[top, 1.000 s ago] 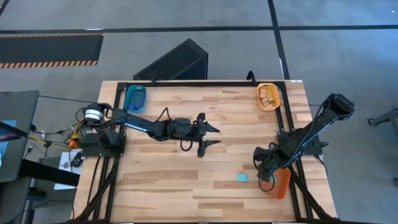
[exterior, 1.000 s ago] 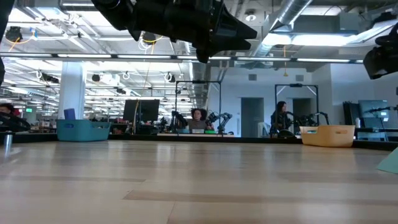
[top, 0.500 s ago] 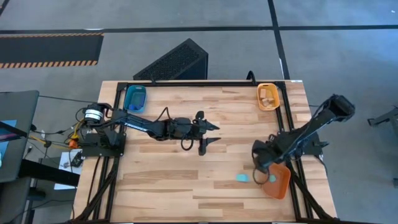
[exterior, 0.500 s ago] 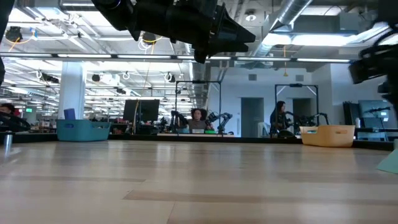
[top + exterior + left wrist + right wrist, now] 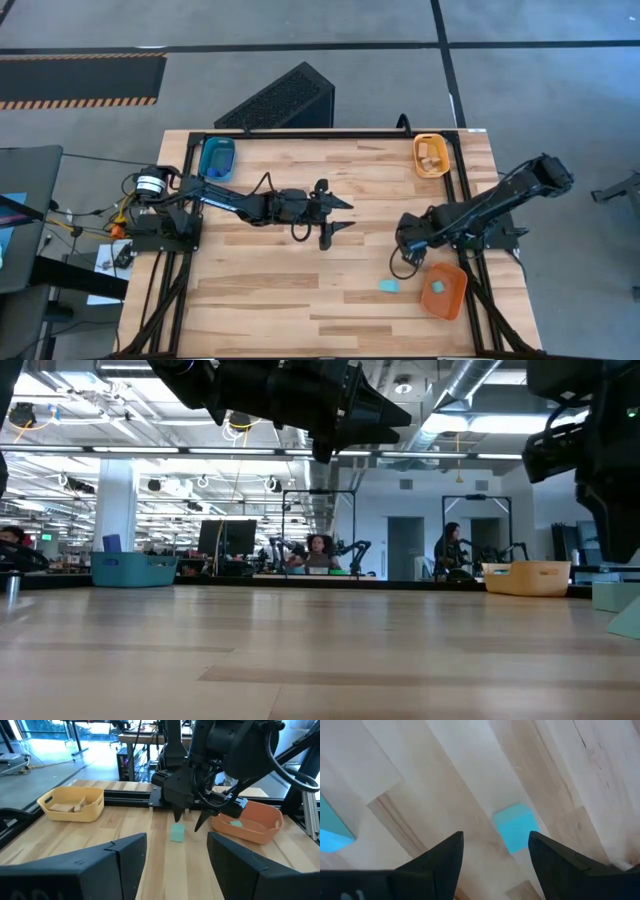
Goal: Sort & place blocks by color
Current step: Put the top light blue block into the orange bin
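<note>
Over the last second the right arm has swung away from the orange plastic tray (image 5: 444,291) at the table's right front corner and in toward the table's middle, so the right gripper (image 5: 404,252) now hangs with its fingers spread and empty above a loose cyan cube. Another small light cyan cube (image 5: 389,286) lies loose on the table just beside the gripper, on the front-edge side, and just left of the tray, which already holds another cyan piece (image 5: 437,288). In the right wrist view the cube (image 5: 515,827) under the gripper shows ahead between the fingertips. The left gripper (image 5: 337,220), also spread and empty, hovers mid-table, well apart from it, so the right arm is nearer.
</note>
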`<action>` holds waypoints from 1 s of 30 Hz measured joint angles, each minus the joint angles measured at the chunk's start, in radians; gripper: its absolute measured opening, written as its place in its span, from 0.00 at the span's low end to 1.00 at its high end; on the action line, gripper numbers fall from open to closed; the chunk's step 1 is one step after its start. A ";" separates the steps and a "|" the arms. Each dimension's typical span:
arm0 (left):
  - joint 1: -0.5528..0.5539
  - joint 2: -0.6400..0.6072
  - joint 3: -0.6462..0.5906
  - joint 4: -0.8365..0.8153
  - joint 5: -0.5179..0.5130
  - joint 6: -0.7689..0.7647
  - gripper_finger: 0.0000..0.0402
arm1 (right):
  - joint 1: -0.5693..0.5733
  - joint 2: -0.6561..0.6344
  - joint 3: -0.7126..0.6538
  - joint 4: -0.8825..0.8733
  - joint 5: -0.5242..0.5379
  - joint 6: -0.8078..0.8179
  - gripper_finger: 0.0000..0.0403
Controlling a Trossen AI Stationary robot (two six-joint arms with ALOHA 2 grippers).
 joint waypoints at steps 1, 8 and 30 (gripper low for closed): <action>0.000 0.000 0.000 0.000 0.000 -0.004 0.50 | -0.005 0.000 0.000 -0.006 -0.006 -0.004 0.62; 0.000 0.000 0.000 -0.008 -0.001 -0.005 0.50 | -0.006 0.003 -0.047 0.004 -0.007 -0.215 0.62; 0.000 0.000 0.000 -0.031 -0.022 -0.023 0.50 | -0.024 -0.001 -0.190 0.227 0.005 -0.310 0.42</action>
